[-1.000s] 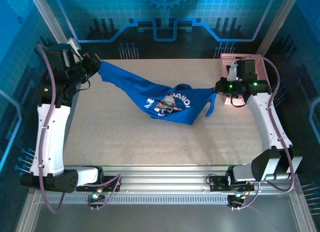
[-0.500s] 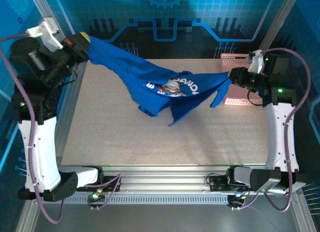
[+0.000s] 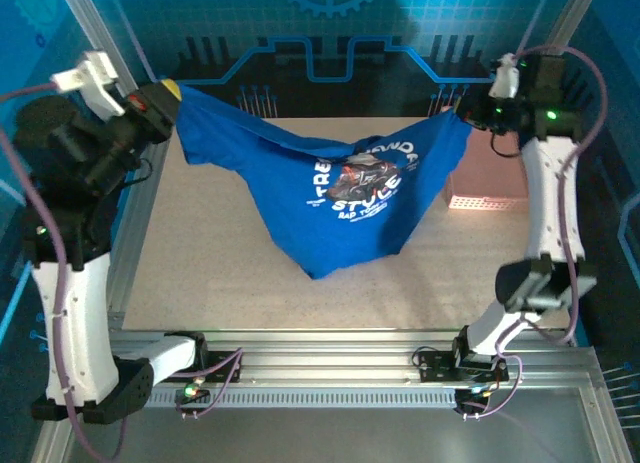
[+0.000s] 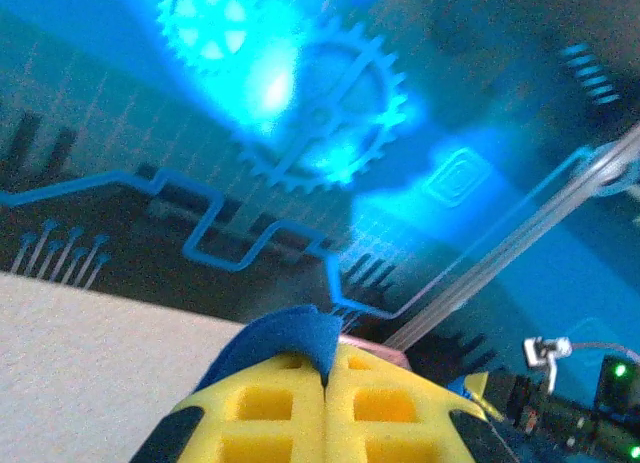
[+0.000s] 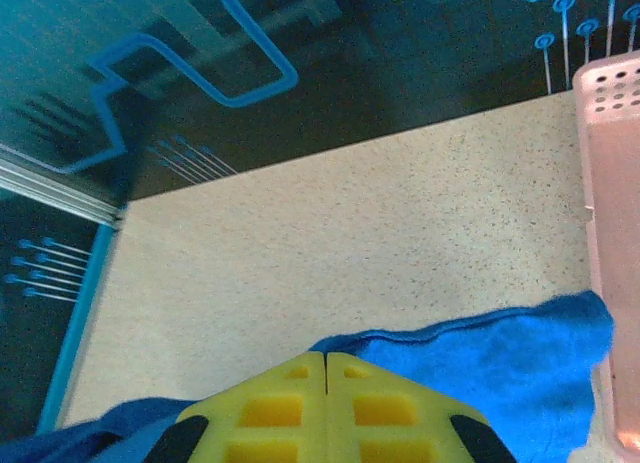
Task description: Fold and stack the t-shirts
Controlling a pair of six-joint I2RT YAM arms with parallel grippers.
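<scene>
Both arms reach high and wide apart. The left arm stands tall at the left edge, and its left hand (image 3: 168, 91) points inward, yellow pads (image 4: 290, 428) pressed together on the t-shirt (image 3: 340, 198). The right arm bends low at the elbow, the forearm upright. The right hand (image 3: 462, 108) has its pads (image 5: 355, 378) clamped on the same cloth.

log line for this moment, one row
phase: lift-and-spread | left tool: shut on t-shirt | right tool: shut on t-shirt | t-shirt: stretched between both, print facing top camera, sagging over table
</scene>
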